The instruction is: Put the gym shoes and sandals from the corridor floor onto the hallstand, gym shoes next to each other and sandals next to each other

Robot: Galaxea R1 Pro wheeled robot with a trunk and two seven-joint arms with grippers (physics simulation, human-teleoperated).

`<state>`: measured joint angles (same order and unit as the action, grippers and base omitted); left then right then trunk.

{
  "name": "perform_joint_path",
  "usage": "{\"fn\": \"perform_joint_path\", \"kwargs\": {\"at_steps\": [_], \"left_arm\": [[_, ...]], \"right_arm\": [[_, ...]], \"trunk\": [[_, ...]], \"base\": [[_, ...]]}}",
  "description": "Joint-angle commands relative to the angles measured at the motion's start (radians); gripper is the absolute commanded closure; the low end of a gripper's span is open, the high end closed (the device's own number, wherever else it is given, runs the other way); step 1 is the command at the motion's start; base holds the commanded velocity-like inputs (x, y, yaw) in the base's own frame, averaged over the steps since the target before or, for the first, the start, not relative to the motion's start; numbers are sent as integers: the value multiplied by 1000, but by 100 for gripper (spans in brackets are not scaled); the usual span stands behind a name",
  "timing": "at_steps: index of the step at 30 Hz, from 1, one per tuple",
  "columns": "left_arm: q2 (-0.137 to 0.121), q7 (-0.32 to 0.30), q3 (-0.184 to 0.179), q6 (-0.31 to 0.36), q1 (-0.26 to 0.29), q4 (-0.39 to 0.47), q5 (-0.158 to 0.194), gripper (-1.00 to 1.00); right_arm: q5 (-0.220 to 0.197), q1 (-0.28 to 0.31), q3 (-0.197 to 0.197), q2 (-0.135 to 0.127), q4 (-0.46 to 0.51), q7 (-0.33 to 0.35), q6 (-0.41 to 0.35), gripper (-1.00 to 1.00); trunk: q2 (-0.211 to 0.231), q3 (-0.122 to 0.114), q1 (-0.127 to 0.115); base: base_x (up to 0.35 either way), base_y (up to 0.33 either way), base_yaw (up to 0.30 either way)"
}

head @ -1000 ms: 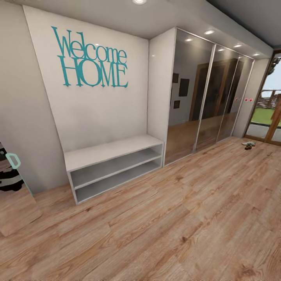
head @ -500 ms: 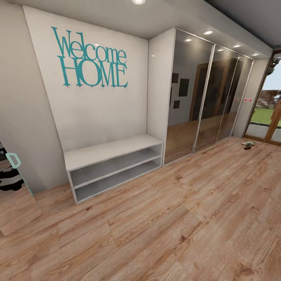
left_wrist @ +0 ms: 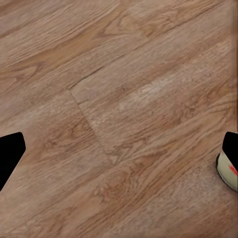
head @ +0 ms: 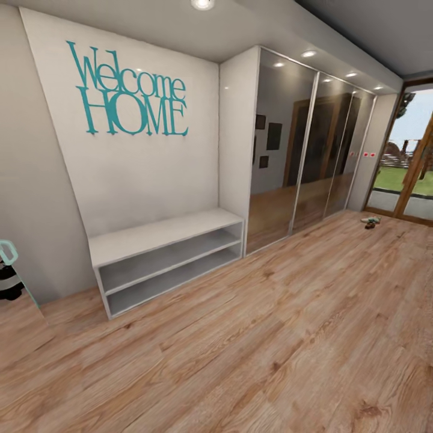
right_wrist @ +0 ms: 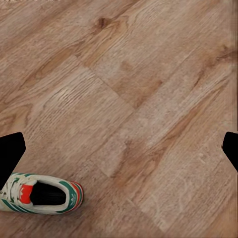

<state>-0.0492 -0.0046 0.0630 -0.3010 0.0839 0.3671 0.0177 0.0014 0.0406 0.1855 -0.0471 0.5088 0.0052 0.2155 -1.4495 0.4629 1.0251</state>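
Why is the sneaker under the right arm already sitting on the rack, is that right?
Not quite. The right wrist view shows the sneaker lying on the wood floor, not on the rack, whose top and shelves look bare in the head view.

- Hallstand [head: 165,237] stands against the wall under the "Welcome HOME" lettering [head: 129,90], left of my head view.
- Mirrored wardrobe [head: 300,144] sits just right of it.
- Sandals [head: 370,221] lie far right on the corridor floor [head: 270,337], near the glass door [head: 409,174].
- One gym shoe [right_wrist: 42,193] lies on the floor below my right wrist.
- Another shoe's end [left_wrist: 229,171] is by my left wrist.
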Motion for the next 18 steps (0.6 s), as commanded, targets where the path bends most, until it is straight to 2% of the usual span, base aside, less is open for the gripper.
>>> {"fn": "perform_joint_path", "kwargs": {"at_steps": [1,11,15,18], "left_arm": [[0,0,1,-3,0,-1,2,-100],[-3,-1,2,-3,1,5,1,-100],[-5,-1,1,1,10,13,-1,-100],[-8,-2,1,8,23,17,-2,-100]], "right_arm": [[0,1,2,0,-1,1,3,-100],[6,1,0,-1,0,1,3,-100],[49,2,-14,-8,8,2,2,-100],[113,3,-34,-15,21,2,1,-100]], "trunk": [[-1,0,0],[-1,-2,0],[-1,-2,0],[-1,-2,0]], "base": [[0,0,-167],[0,0,-44],[0,0,-6],[0,0,-3]]}}
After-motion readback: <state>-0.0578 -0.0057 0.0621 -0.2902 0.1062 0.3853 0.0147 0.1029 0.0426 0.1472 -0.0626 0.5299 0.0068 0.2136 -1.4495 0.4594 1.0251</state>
